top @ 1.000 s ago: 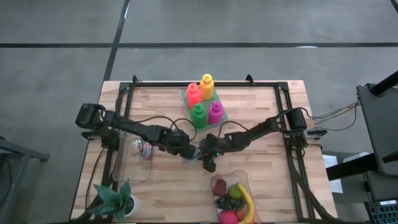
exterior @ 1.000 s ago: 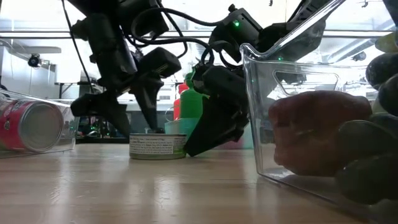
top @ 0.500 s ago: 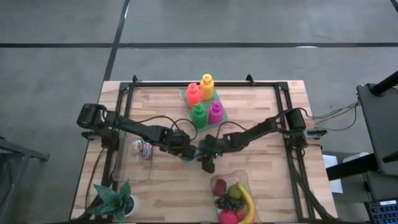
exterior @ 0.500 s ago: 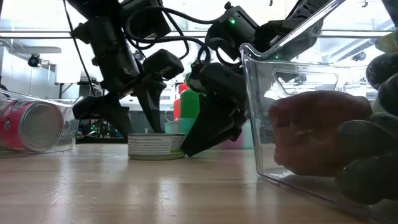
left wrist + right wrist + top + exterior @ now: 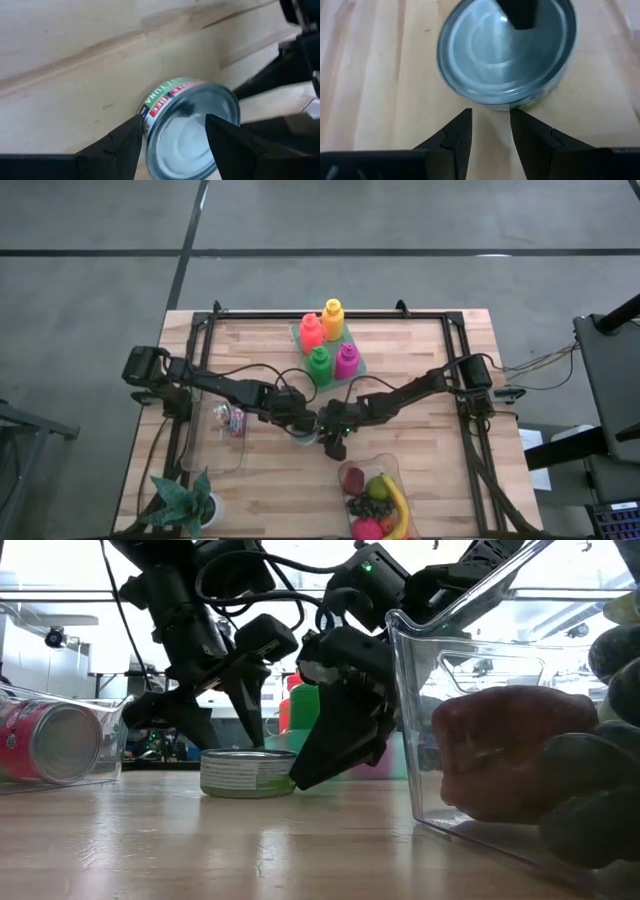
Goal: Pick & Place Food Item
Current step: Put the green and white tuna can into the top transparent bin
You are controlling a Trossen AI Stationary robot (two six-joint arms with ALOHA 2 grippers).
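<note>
Clear bin [image 5: 375, 470] holds fruit [image 5: 385, 500]; left gripper [image 5: 303, 430] open over can [image 5: 247, 772], right gripper [image 5: 332, 442] narrowly open

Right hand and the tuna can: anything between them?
Only bare wood. In the right wrist view, the right hand sits just short of the tuna can.

A round tin can [image 5: 506, 52] is lying flat on the pale wooden desk [image 5: 375, 75], its shiny ringed lid facing the camera. The right claw [image 5: 490, 131] is hovering just beside the can's rim, its two dark fingers [image 5: 454, 136] standing slightly apart with bare wood showing between them. A dark finger of the other claw [image 5: 518, 12] is reaching over the can's far edge.
</note>
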